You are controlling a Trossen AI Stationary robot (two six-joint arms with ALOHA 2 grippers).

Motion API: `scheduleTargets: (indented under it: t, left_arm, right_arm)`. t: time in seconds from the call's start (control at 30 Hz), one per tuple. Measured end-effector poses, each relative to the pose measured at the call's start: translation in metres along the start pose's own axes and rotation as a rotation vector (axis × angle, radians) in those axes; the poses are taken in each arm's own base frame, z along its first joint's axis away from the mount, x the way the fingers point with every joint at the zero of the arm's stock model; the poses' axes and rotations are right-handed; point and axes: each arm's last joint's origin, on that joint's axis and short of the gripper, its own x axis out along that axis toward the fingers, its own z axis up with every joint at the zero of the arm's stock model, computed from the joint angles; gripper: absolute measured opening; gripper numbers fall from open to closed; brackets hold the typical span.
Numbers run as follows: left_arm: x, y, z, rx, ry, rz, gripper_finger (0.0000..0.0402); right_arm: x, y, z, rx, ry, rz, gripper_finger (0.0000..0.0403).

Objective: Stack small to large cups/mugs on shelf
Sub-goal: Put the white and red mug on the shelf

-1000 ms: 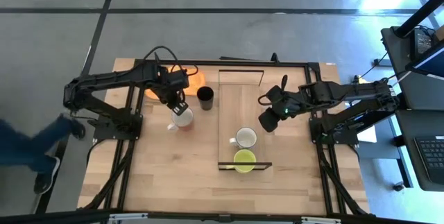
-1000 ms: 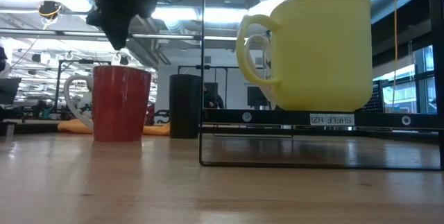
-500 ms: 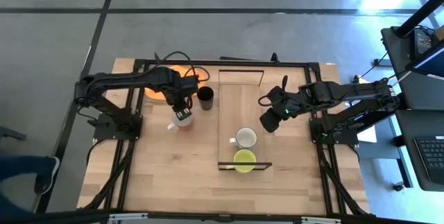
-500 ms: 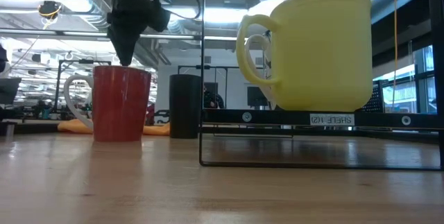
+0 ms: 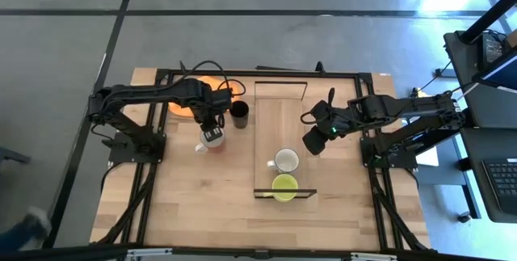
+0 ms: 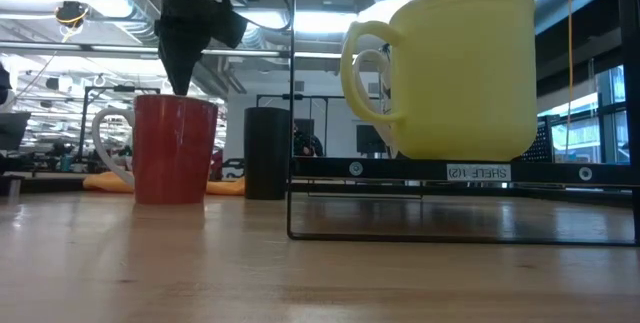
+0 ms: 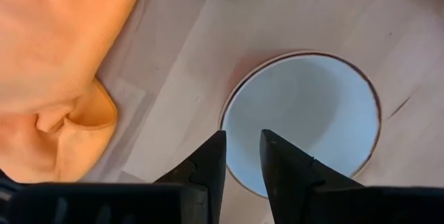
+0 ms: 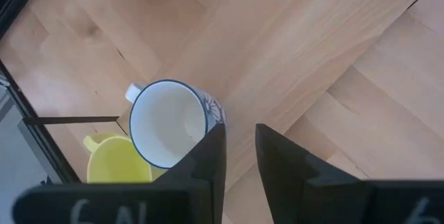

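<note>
A white mug with a reddish-brown outside (image 5: 212, 139) stands on the table left of the shelf (image 5: 279, 124), its handle (image 6: 105, 141) toward the left. My left gripper (image 7: 243, 139) points down, part open, with its tips (image 6: 180, 87) just above the mug's opening (image 7: 305, 113). A black cup (image 5: 239, 114) stands beside the shelf's left edge. A white mug (image 5: 285, 161) and a yellow-green mug (image 5: 283, 187) stand on the shelf's near end. My right gripper (image 5: 312, 142) waits, part open, over the shelf's right edge, right of the white mug (image 8: 168, 123).
An orange cloth (image 5: 198, 99) lies bunched at the far left, beside the reddish-brown mug, and shows in the left wrist view (image 7: 55, 64). The shelf's far half (image 5: 280, 107) is bare board. Dark frame rails (image 5: 145, 204) run along the table's edges.
My left gripper has gone toward the table's right edge and down, from beside the orange cloth to just above the reddish-brown mug's opening, and has kept still there for the last half second. The mugs have not moved.
</note>
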Motion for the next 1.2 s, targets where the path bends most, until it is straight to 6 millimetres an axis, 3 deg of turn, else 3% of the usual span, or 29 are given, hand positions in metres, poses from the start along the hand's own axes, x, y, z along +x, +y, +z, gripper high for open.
scheduleTargets:
  t: [0.27, 0.5, 1.2]
  left_arm:
    - [0.0, -0.001, 0.002, 0.006, -0.022, -0.006, 0.0083]
    - [0.018, 0.001, -0.004, -0.003, 0.012, -0.006, 0.0083]
    - [0.018, 0.002, -0.006, -0.128, 0.007, -0.026, 0.0083]
  right_arm:
    - [0.0, 0.0, 0.0, 0.0, 0.0, 0.0, 0.0081]
    - [0.0, 0.0, 0.0, 0.0, 0.0, 0.0, 0.0081]
    - [0.0, -0.001, -0.001, -0.003, 0.006, -0.009, 0.0081]
